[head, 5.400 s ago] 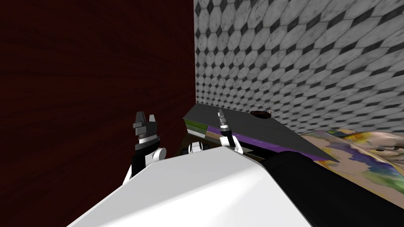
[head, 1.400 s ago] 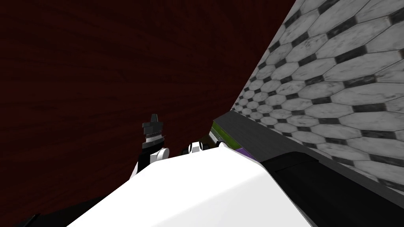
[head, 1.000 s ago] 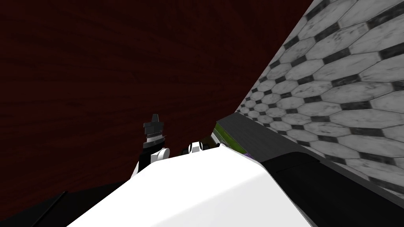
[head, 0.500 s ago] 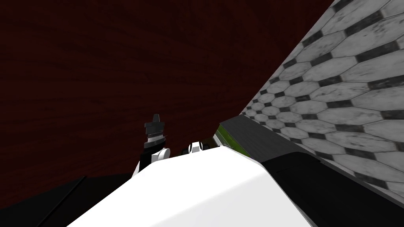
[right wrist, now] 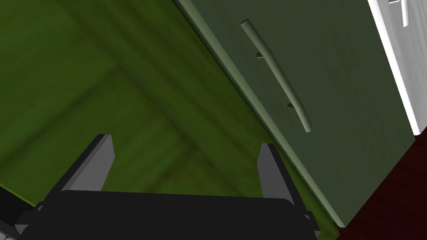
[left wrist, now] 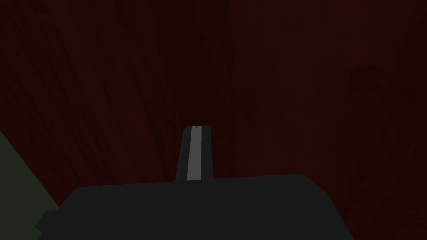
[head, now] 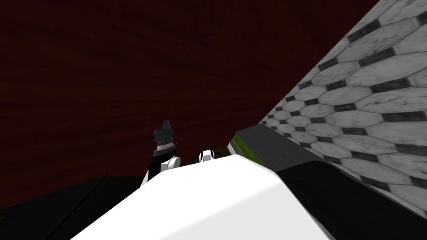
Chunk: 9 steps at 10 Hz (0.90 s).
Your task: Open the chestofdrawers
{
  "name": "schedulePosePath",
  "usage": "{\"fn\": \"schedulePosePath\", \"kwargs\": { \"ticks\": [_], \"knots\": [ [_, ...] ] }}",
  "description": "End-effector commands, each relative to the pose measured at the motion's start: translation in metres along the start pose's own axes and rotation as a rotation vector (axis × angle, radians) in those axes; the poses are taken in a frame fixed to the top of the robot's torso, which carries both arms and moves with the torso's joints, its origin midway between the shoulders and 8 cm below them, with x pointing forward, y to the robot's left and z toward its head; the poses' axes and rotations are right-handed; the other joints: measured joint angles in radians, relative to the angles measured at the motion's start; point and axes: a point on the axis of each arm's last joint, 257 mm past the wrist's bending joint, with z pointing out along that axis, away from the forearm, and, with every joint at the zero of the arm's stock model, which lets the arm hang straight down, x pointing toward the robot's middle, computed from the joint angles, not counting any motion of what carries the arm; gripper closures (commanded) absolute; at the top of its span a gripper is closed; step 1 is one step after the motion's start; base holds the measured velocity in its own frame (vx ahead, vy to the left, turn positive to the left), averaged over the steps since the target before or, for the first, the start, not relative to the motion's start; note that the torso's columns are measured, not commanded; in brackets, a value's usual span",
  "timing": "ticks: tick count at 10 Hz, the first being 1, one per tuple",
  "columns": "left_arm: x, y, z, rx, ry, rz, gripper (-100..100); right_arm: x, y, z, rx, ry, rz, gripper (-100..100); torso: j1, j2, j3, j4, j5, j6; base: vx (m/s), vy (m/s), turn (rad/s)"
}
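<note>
The chest of drawers (head: 271,146) has a dark grey top and a green front (head: 243,146), low against the tiled wall to my right. My right gripper (right wrist: 185,143) stands open with nothing between its fingers, close to a bright green front panel (right wrist: 104,83). Beside that panel lies a darker green drawer front (right wrist: 346,108) with a long curved bar handle (right wrist: 276,75), off to one side of the fingers and apart from them. My left gripper (head: 166,124) is held up before the dark red wall, its fingers (left wrist: 194,152) shut on nothing.
A dark red wall (head: 125,62) spans the view ahead and to the left. A grey hexagon-tiled wall (head: 367,100) rises on the right behind the chest. A white panel (right wrist: 398,62) adjoins the dark green drawer front. A dark area (head: 50,212) lies at lower left.
My view has swung: the tiled wall and the chest have slid to the right and the dark area at lower left has grown. Both arms keep their pose.
</note>
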Motion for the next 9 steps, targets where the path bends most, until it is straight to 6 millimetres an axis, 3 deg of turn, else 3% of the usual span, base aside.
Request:
{"fn": "schedulePosePath", "kwargs": {
  "ticks": [1,2,4,7,9],
  "knots": [
    [0.001,0.000,0.000,0.001,0.002,-0.001,0,0.010,-0.024,0.005,0.091,-0.001,-0.073,-100,-0.001,0.000,0.000,0.000,0.000,0.000,0.034,0.025,0.096],
    [0.002,0.000,0.000,0.000,0.005,-0.003,0,0.007,-0.035,0.006,0.134,-0.022,-0.107,-100,-0.002,0.000,0.000,0.000,-0.001,0.000,0.029,0.017,0.197],
    [0.004,0.000,-0.001,0.001,0.008,-0.005,0,0.018,-0.057,0.009,0.205,-0.020,-0.179,-100,-0.005,0.000,0.000,0.000,-0.001,0.001,0.029,0.007,0.136],
    [0.006,0.000,-0.001,0.001,0.011,-0.007,0,0.019,-0.075,0.009,0.269,-0.032,-0.226,-100,-0.004,0.000,0.000,0.000,-0.001,0.000,0.020,0.010,0.118],
    [0.007,-0.001,-0.002,0.001,0.014,-0.009,0,0.015,-0.101,0.008,0.359,-0.062,-0.294,-100,-0.005,0.000,0.001,0.000,-0.002,0.001,0.031,0.018,0.192]
  ]
}}
